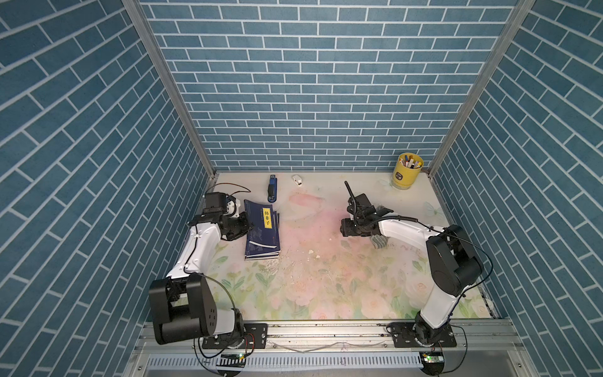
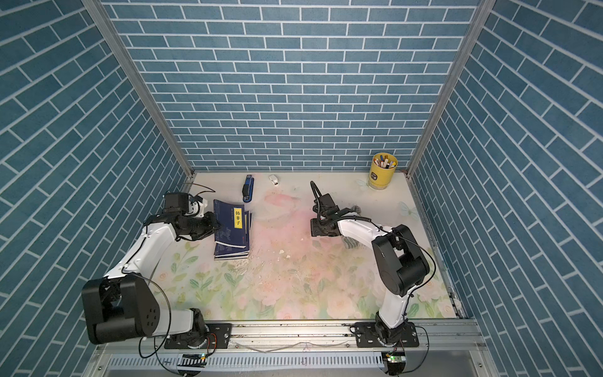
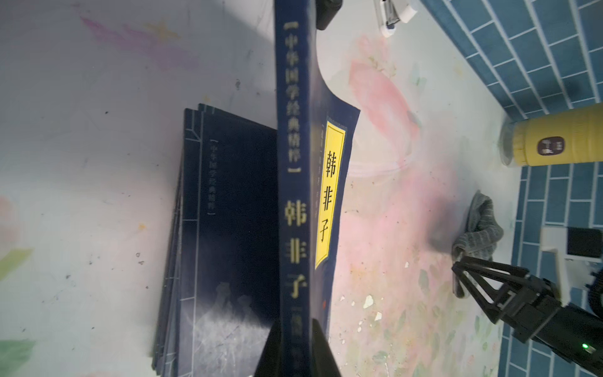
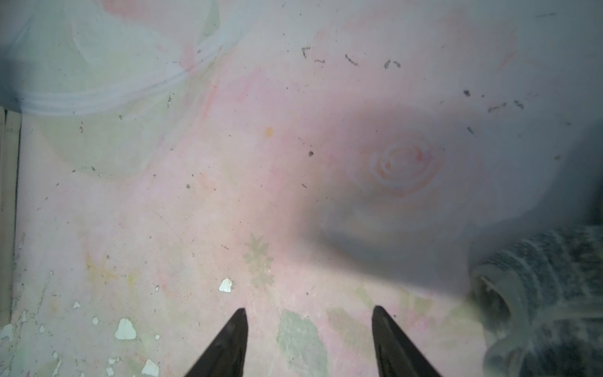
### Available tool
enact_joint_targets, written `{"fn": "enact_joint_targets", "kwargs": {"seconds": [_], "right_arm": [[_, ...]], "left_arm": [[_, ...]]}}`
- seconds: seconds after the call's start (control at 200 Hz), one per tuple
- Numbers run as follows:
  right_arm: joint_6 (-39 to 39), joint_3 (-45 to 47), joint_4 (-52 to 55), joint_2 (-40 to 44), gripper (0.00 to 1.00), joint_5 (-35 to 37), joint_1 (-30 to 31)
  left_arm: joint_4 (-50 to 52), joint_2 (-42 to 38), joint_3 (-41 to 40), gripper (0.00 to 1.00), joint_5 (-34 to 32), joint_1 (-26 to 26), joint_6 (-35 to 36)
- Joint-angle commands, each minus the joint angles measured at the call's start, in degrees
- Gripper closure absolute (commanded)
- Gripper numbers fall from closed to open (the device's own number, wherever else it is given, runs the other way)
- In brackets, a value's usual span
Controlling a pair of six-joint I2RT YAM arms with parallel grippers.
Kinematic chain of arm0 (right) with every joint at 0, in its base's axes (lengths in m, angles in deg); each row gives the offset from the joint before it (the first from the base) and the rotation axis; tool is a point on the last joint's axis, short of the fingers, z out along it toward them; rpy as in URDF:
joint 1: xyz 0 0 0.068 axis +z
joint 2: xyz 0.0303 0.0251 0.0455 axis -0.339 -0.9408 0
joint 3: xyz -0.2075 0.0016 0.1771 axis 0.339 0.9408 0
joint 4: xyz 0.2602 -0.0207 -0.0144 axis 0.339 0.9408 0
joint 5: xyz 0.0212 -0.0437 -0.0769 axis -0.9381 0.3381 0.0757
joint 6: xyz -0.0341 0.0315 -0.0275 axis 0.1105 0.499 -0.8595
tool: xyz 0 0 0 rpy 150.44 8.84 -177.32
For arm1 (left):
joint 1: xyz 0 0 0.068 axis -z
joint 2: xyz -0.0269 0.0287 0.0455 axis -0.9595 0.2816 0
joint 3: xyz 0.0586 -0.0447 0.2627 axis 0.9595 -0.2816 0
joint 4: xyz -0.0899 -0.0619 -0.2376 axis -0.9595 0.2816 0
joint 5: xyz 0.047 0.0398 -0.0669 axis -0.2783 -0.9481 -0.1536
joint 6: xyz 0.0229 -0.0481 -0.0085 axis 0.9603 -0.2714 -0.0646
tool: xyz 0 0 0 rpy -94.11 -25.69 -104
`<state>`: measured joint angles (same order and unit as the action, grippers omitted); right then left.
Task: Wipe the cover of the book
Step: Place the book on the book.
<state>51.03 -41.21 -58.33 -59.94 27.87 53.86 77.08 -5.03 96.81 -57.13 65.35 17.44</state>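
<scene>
book (image 3: 295, 182) between left jaws

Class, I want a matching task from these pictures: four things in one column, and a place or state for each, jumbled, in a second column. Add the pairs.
1 book
2 cloth
3 pen cup
4 right gripper

A open, empty
B far right table corner
C clamped in left gripper
D loose on table by right arm

Pairs: 1-C, 2-D, 3-B, 4-A
</scene>
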Motion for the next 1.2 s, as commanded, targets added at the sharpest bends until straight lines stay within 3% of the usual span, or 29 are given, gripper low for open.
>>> {"fn": "enact_joint_targets", "kwargs": {"seconds": [0.0,0.265,0.995,1.195], "right_arm": [[-1.64,-0.83,-0.82,-1.45,0.39,-1.21,-0.29],[-2.58,0.62,-1.25,-0.43,0.39,0.19,-0.55],[-3.22,2.05,-2.21,-0.32,0.38,0.12,-1.60],[-3.13,2.13,-2.17,-0.25,0.38,0.04,-1.61]], "left_arm": [[-0.44,0.92,-0.86,0.99,-3.09,-0.21,1.27],[-0.03,3.47,-1.37,0.99,-2.58,0.00,3.45],[2.63,8.82,0.24,0.95,-13.70,5.92,6.19],[2.17,9.46,-0.07,0.88,-15.38,5.92,5.78]]}}
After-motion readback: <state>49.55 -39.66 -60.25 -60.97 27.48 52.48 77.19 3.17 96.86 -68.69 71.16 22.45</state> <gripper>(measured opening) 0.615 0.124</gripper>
